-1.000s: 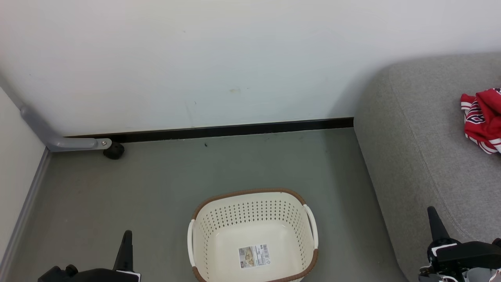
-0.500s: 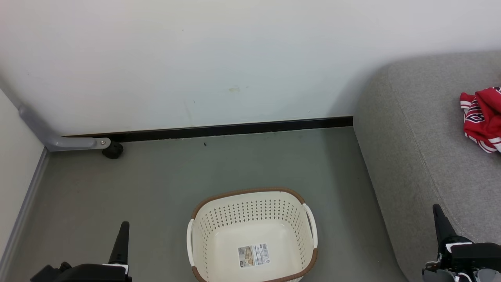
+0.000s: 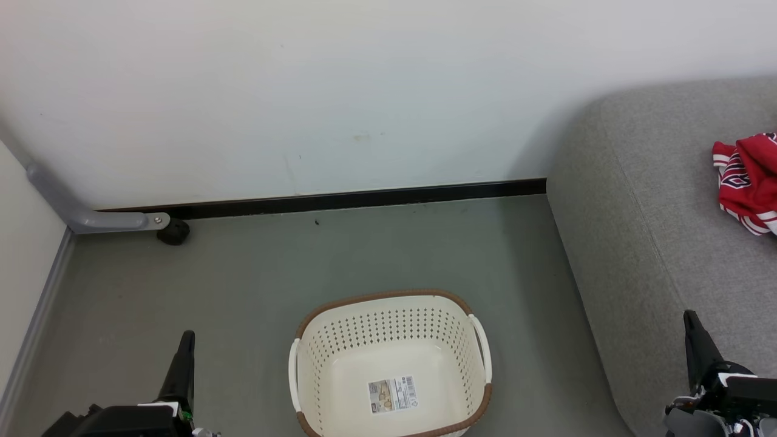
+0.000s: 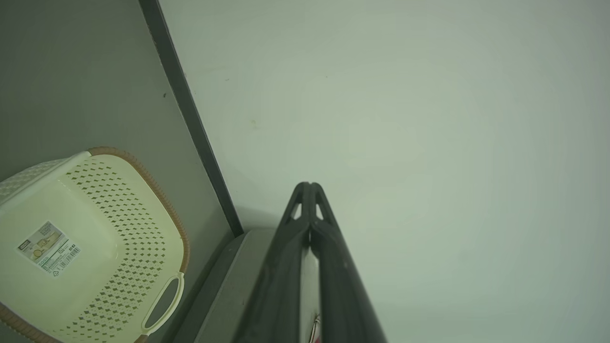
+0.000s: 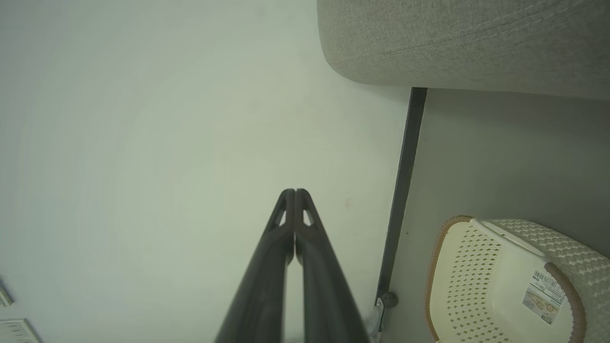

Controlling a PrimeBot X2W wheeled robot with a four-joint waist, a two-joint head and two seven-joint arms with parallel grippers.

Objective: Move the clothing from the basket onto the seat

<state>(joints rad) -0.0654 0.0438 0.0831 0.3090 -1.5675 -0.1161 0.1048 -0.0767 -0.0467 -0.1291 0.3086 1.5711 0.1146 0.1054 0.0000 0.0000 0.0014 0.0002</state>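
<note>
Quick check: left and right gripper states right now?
Left gripper: closed, holding nothing.
Right gripper: closed, holding nothing.

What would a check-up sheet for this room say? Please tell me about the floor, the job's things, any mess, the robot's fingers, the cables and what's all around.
Surface: grey floor, flat, with one tiny dark speck near the wall.
Job's things: basket stands upright on the floor and holds only its sticker label. The red clothing lies bunched on the seat, cut off by the head view's right edge.
Clutter: nothing seen.
Grippers: left fingers pressed together, holding nothing; right fingers the same.
Cables: nothing seen on the floor.
Surroundings: white wall with a black baseboard; a grey frame leg on a black caster in the left corner.
</note>
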